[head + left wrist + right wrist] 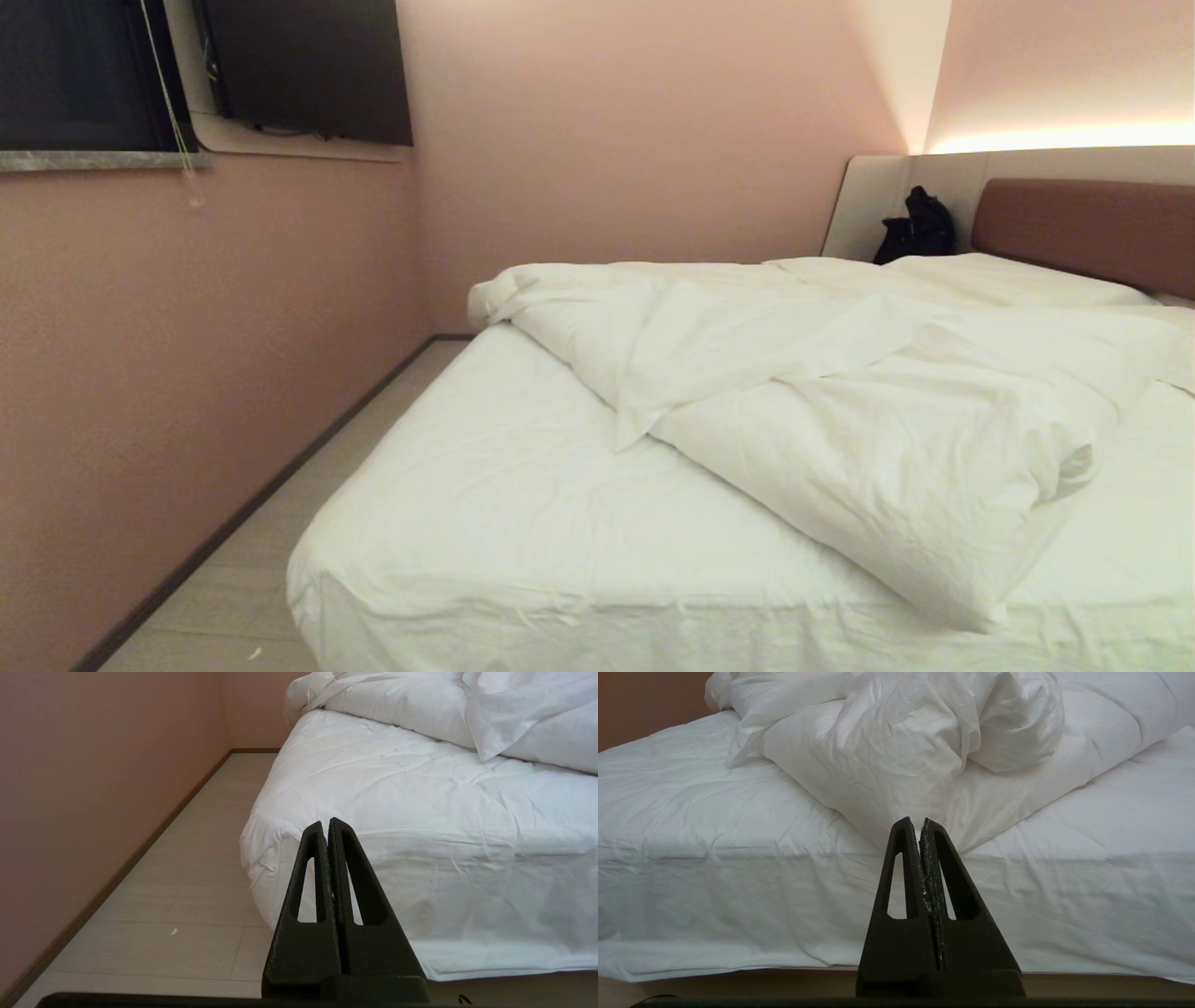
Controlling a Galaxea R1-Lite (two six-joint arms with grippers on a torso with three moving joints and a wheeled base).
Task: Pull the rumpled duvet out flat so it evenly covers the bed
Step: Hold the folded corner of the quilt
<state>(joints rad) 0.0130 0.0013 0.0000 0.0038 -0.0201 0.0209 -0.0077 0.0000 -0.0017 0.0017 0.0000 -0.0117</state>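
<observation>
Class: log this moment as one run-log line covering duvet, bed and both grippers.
duvet: bunched diagonally | bed: foot sheet bare | left gripper: shut, empty | right gripper: shut, empty

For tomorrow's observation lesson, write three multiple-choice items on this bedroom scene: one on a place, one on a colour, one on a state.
1. Where does the black bag sit?
A. on the floor
B. by the headboard, at the bed's far corner
C. on the duvet

2. What colour is the duvet?
A. white
B. grey
C. red

3. How does the duvet lie on the bed?
A. spread flat
B. hanging to the floor
C. bunched, leaving sheet bare

Answers: 1 B, it leans against the beige side panel; 2 A, plain white like the sheet; 3 C, the near-left part of the mattress lies uncovered.
</observation>
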